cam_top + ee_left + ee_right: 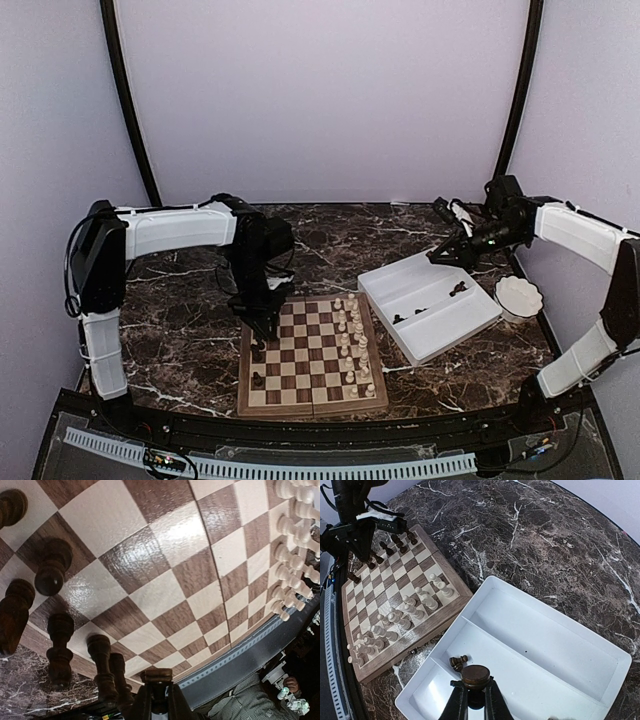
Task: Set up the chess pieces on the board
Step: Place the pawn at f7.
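Note:
The board (pixel 312 392) lies at the front centre, with cream-white pieces along its right side and a few dark chess pieces (pixel 258 378) on its left side. My left gripper (pixel 263 322) hangs over the board's far left part, shut on a dark piece (pixel 157 676) held just above the squares. Several dark pieces (pixel 52 572) stand along the near rows in the left wrist view. My right gripper (pixel 452 254) is above the white tray, shut on a dark piece (pixel 475 675). Another dark piece (pixel 458 661) lies in the tray below it.
The white divided tray (pixel 470 330) sits right of the board and holds a few dark pieces (pixel 458 290). A small white bowl (pixel 518 297) stands at the far right. The cream-white pieces (pixel 422 600) crowd the board's tray-side rows.

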### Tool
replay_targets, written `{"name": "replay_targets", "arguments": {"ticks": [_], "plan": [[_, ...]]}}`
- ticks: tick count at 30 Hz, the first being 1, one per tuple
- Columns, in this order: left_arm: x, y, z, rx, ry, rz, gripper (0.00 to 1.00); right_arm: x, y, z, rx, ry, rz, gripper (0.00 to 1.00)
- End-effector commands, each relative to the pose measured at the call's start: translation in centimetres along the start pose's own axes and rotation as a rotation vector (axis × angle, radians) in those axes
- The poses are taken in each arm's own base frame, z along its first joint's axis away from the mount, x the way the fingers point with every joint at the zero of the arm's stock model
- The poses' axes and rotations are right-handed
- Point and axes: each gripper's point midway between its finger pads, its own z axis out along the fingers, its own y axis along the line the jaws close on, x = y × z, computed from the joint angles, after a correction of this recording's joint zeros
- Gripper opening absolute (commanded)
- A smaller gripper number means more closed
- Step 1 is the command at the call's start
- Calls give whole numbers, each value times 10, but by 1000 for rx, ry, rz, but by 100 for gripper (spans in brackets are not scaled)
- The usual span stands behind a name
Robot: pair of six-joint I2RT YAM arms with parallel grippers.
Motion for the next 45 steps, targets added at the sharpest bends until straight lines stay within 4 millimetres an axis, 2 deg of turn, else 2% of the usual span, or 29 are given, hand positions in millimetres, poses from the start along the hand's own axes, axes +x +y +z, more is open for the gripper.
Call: {"name": "replay_targets", "arguments": {"ticks": [1, 9, 18, 22, 29, 33, 37, 41, 44, 45], "plan": [[5, 8, 3, -65, 49, -23, 0, -8, 6, -6, 10, -41, -34, 5], [-16, 11, 7, -113, 37, -27, 1, -7, 12, -9, 13, -54, -48, 5], [-25, 21, 12, -178, 45, -44, 2, -8, 13, -9, 5, -58, -47, 5], [-28, 21, 12, -182, 39, -41, 7, -7, 14, -9, 4, -57, -48, 5], [-34, 16, 11, -163, 29, -26, 27, -6, 14, -9, 4, -57, -48, 6], [-37, 14, 8, -157, 17, -20, 28, -7, 14, -9, 5, -58, -49, 6], [-44, -1, -6, -142, -39, 13, 27, -7, 14, -9, 3, -59, -49, 6], [-49, -30, -20, -81, -106, 108, 17, -7, 14, -9, 2, -56, -45, 6], [-44, -40, -10, -55, -84, 144, 1, -7, 14, -9, 1, -56, -44, 6], [-41, -36, -3, -59, -63, 139, 0, -8, 13, -9, 2, -56, -45, 6]]}}
